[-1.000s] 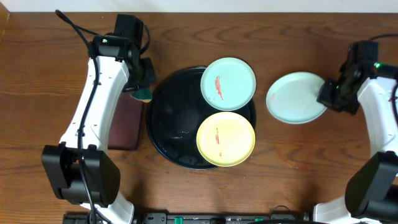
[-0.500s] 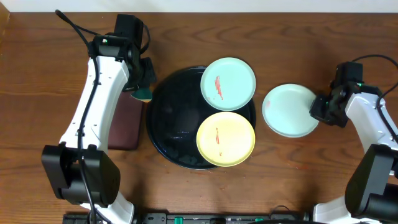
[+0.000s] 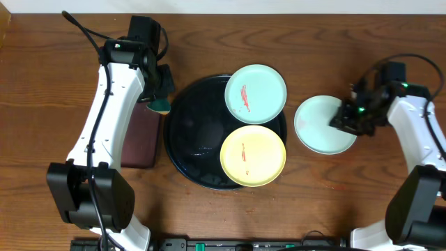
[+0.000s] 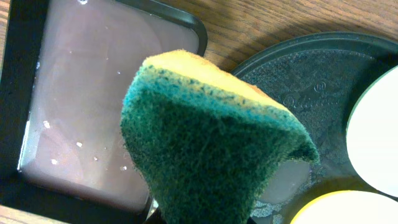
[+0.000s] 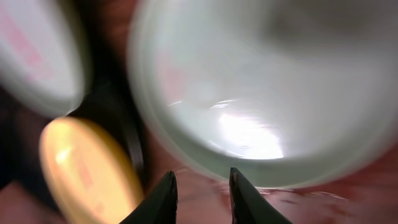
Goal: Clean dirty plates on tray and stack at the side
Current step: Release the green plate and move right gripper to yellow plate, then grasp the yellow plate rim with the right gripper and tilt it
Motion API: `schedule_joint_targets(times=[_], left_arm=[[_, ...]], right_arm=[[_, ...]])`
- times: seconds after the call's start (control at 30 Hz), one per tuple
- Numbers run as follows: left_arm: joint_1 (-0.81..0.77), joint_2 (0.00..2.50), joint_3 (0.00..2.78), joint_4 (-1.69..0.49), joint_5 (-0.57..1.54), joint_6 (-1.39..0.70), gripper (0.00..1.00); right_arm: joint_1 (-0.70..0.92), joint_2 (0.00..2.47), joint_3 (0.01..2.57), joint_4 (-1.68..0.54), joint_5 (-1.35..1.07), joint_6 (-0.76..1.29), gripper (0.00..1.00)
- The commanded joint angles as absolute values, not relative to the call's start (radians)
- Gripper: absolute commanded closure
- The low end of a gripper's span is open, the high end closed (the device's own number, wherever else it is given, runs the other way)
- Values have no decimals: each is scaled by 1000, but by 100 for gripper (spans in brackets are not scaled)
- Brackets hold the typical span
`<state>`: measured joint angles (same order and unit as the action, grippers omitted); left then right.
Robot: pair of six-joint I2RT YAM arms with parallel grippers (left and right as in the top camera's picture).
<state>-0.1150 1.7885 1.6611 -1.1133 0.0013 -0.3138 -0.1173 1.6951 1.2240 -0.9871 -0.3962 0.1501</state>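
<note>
Right gripper [image 3: 347, 117] hovers over the 3 o'clock rim of the side plate [image 3: 313, 127], jaws slightly spread and empty; that plate lies on the table at 3 o'clock of the tray [image 3: 182, 132]. The smeared mint plate [image 3: 256, 93], at the tray's 1 o'clock, is nearer this arm; the left gripper [image 3: 159, 97], pinching the sponge [image 4: 211, 155], sits at 10 o'clock

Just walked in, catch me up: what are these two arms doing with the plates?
The left gripper holds a sponge beside the left edge of the black tray. The right gripper, jaws open, hovers at the edge of a mint plate on the table right of the tray. A second mint plate and a yellow plate, both with red smears, sit on the tray.
</note>
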Motion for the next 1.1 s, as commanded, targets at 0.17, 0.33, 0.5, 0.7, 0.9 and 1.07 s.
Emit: schedule_joint_targets(times=[0.17,0.33,0.5,0.7,0.9,1.07], left_arm=[[-118,1794,1653,-1110,1,-312,93],[-118,1794,1653,-1110,1,-312,92],[-118,1794,1653,-1110,1,-312,93],[-118,1794,1653,-1109,1,-312,93],[-117,1794,1653,-1110,1,-312,93],[-118,1794,1653,-1109,1,-312,92]], right_arm=[[131,1700,1224,-1007,-349,175,67],[245,1702,1207,-1002,-258,233,66],[315,1702,1171,-983,-181,284,60],[360,1702,1135,-947,-181,316,60],[364,1702,1070,-885,-181,350,61],[364,1702,1028,-852,-185,371,74]])
